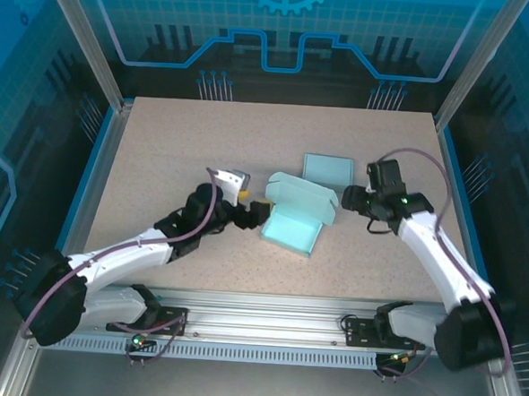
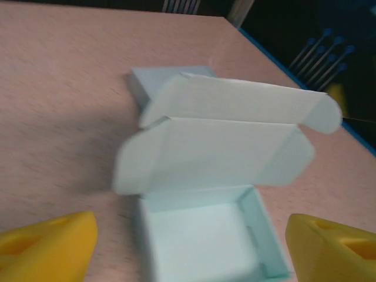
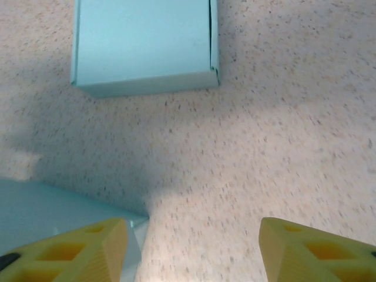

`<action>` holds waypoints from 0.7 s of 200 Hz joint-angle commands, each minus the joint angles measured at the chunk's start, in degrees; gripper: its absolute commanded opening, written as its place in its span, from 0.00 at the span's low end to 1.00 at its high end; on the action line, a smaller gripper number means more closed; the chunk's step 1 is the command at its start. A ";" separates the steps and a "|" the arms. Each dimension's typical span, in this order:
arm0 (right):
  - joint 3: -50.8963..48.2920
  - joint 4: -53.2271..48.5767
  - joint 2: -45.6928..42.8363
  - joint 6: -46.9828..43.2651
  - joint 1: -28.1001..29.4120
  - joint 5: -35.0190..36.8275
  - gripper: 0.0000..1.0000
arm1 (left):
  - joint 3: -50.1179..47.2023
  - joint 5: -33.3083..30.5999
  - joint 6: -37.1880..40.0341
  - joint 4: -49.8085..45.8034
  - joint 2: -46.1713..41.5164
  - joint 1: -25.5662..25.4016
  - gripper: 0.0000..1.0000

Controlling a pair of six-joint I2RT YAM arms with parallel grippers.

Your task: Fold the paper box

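The paper box (image 1: pixel 290 226) is pale teal and lies mid-table with its tray open and its lid (image 1: pixel 302 198) standing up behind. In the left wrist view the tray (image 2: pixel 200 235) lies between my yellow fingers (image 2: pixel 47 249), with a gap on each side, and the lid (image 2: pixel 235 135) rises beyond it. My left gripper (image 1: pixel 256 214) is open at the box's left side. My right gripper (image 1: pixel 349 203) is open at the lid's right end. The right wrist view has a corner of the box (image 3: pixel 53 208) beside its left finger (image 3: pixel 70 249); bare table lies between the fingers.
A second, closed teal box (image 1: pixel 326 169) lies flat just behind the open one, and appears again as the closed box (image 3: pixel 141 47) ahead of the right gripper. The speckled beige table (image 1: pixel 160 147) is ringed by aluminium frame posts and blue walls.
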 commanded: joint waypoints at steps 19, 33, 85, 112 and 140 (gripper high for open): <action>-8.22 -4.26 -14.68 1.79 1.62 -3.30 0.70 | 6.12 15.29 14.06 -6.59 6.02 11.27 0.76; -10.22 -2.26 -18.54 1.90 2.20 -6.02 0.73 | 7.69 21.08 16.28 -4.45 10.13 13.15 0.72; -11.26 2.74 -17.99 0.17 5.50 -10.30 0.73 | 16.23 29.34 23.48 -7.00 22.40 14.08 0.72; -10.58 5.53 -13.69 -0.88 8.06 -8.54 0.69 | 18.59 31.77 24.30 -6.92 25.33 14.06 0.69; -8.91 7.04 -8.85 -1.93 9.65 -6.88 0.65 | 20.63 31.98 25.36 -8.00 27.40 14.11 0.67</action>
